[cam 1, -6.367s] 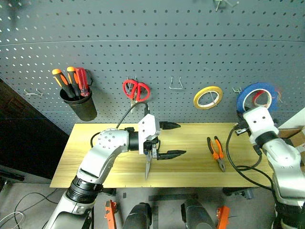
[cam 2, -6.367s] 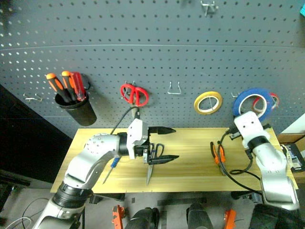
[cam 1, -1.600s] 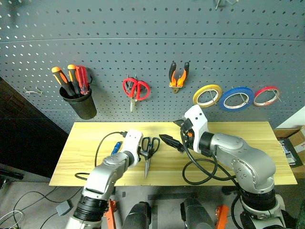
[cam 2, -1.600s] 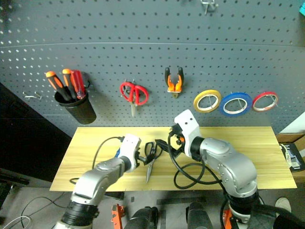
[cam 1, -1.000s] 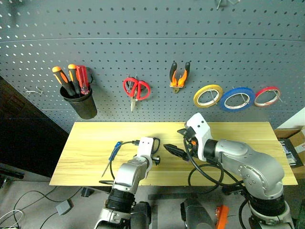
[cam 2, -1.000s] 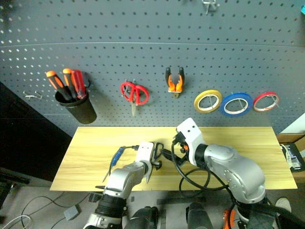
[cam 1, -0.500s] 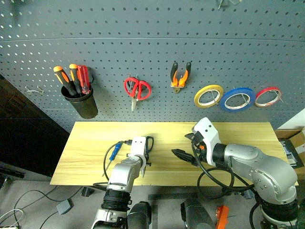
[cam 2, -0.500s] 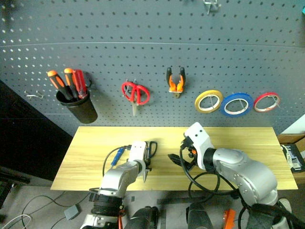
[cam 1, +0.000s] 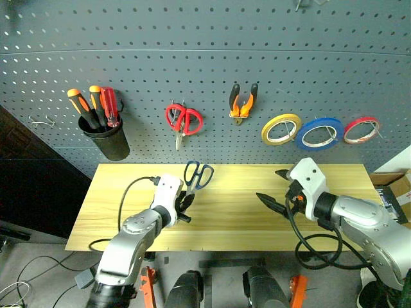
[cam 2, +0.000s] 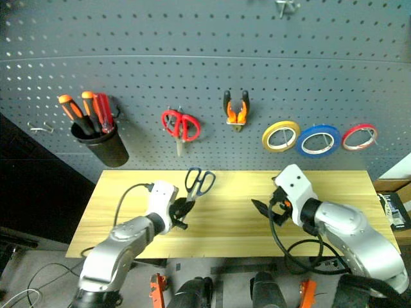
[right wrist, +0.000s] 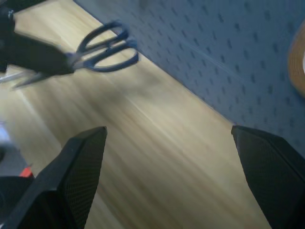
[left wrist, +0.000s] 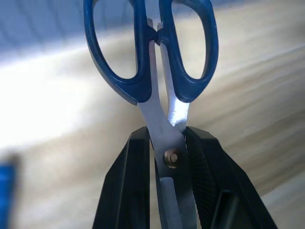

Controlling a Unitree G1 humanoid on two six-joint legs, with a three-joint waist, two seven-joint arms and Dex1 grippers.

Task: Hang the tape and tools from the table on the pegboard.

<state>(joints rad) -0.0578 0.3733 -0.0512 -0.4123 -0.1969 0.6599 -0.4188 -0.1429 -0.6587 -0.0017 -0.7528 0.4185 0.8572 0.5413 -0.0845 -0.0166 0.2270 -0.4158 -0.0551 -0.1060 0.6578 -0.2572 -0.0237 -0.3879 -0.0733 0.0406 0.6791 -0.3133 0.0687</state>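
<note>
Scissors (cam 1: 196,176) now raised in left claw (cam 1: 183,206)

The table (cam 1: 257,218) is light yellowish wood with visible grain and a smooth, faintly sheened top, and the pegboard (cam 1: 192,58) behind it is a matt dark grey panel punched with rows of small holes. The scissors (left wrist: 162,90) have bright, smooth steel blades with a round rivet and glossy dark blue plastic handles. The black fingers (left wrist: 205,167) beside the blades look like matt plastic with a finely textured, dotted face.
</note>
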